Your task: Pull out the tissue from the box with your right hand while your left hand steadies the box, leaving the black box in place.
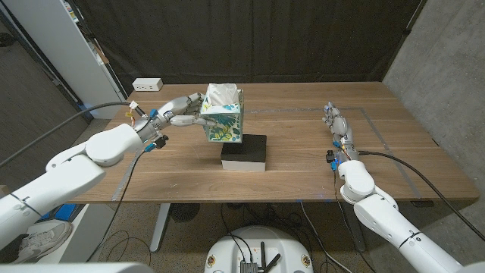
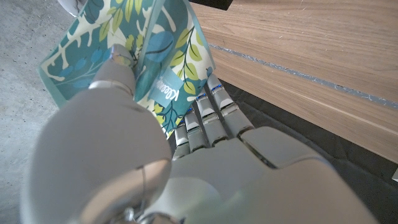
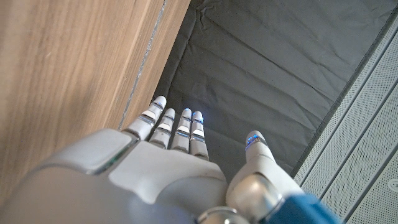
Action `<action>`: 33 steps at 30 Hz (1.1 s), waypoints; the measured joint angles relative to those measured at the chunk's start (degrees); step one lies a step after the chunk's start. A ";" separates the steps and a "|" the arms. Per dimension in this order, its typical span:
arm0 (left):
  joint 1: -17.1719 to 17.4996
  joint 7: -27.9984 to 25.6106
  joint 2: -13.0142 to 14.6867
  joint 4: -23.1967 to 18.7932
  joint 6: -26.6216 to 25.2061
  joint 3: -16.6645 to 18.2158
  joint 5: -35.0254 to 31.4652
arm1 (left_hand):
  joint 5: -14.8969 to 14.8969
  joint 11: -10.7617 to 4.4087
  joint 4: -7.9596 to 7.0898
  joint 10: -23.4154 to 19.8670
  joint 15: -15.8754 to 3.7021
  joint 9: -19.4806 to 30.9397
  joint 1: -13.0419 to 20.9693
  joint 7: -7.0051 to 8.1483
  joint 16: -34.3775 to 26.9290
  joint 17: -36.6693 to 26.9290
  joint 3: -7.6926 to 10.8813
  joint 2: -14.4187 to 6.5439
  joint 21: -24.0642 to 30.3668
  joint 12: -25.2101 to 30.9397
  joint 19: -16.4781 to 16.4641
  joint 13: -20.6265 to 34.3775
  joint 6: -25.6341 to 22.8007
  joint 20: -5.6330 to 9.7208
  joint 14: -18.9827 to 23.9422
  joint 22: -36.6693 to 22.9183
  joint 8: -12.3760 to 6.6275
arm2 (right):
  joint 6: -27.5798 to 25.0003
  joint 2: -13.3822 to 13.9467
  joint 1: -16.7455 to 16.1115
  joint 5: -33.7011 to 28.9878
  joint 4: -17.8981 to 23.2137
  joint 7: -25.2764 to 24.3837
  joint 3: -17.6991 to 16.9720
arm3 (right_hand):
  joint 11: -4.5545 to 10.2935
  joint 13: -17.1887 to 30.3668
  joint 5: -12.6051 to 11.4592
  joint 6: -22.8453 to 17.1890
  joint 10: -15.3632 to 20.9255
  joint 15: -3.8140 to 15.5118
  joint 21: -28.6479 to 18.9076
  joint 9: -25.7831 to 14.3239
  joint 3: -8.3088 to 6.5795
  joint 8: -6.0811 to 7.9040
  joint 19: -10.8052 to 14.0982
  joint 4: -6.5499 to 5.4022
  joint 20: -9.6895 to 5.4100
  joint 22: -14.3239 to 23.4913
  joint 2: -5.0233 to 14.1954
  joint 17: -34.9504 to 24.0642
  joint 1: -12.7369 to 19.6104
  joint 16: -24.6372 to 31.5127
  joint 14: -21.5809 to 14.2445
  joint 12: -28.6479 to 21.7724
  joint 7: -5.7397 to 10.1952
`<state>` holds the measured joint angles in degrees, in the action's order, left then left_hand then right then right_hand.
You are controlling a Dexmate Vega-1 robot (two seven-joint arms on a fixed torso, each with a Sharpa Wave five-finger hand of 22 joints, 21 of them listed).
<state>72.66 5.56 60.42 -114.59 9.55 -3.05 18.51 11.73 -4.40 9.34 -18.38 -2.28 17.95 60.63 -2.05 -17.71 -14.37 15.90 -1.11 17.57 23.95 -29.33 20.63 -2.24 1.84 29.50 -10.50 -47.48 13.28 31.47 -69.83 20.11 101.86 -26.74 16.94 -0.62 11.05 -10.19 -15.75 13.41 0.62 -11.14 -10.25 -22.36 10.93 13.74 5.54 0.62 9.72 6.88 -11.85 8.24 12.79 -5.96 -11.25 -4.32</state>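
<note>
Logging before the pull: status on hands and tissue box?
Left hand grips leaf-patterned teal tissue box in the air above flat black box. Right hand open, far off, holding nothing. White tissue not yet pulled. Path clear.

Left hand gripping, right hand open, idle.

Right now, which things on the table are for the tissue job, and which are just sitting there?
For the job:
tissue box, gripped by the left hand
tissue sticking out of its top
black box under the tissue box
right hand, waiting apart from the boxes, holding nothing

Just lying about:
white power strip at the table's far left corner
</note>
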 measured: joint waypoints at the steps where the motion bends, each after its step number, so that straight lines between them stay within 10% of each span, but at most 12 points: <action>1: -0.13 0.08 -0.05 0.15 0.05 -0.11 0.00 | 0.00 0.00 0.00 0.00 0.00 0.00 0.00 0.00 0.00 0.00 0.00 0.00 0.00 0.00 0.00 0.00 0.00 0.00 0.00 0.00 0.00 | -0.04 0.00 -0.18 -0.10 0.20 -0.15 -0.04 | 0.00 0.00 0.00 0.00 0.00 0.00 0.00 0.00 0.00 0.00 0.00 0.00 0.00 0.00 0.00 0.00 0.00 0.00 0.00 0.00 0.00; 33: -6.40 2.41 -0.59 3.04 0.99 -5.55 0.66 | -0.04 0.00 -0.02 -0.01 0.00 0.28 0.47 0.11 0.02 -0.17 -0.50 -0.46 -0.30 0.21 -0.03 0.54 0.11 0.00 0.00 -0.03 -0.66 | -0.35 -0.58 -6.58 -2.95 5.55 -3.28 -1.57 | -0.42 0.00 0.00 0.00 -0.01 -0.21 0.00 0.00 -0.24 0.00 0.00 0.24 0.00 0.00 0.00 0.00 0.00 0.00 0.21 0.00 0.01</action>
<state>66.26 7.97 59.83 -111.55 10.55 -8.60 19.17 11.69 -4.40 9.32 -18.39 -2.28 18.23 61.09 -1.94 -17.69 -14.54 15.40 -1.56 17.26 24.16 -29.36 21.17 -2.14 1.84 29.50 -10.53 -48.14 12.93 30.88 -76.41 17.16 107.41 -30.02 15.37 -1.04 11.05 -10.19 -15.75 13.41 0.41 -11.14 -10.25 -22.61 10.93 13.75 5.78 0.62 9.72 6.88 -11.85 8.24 12.79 -5.75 -11.25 -4.31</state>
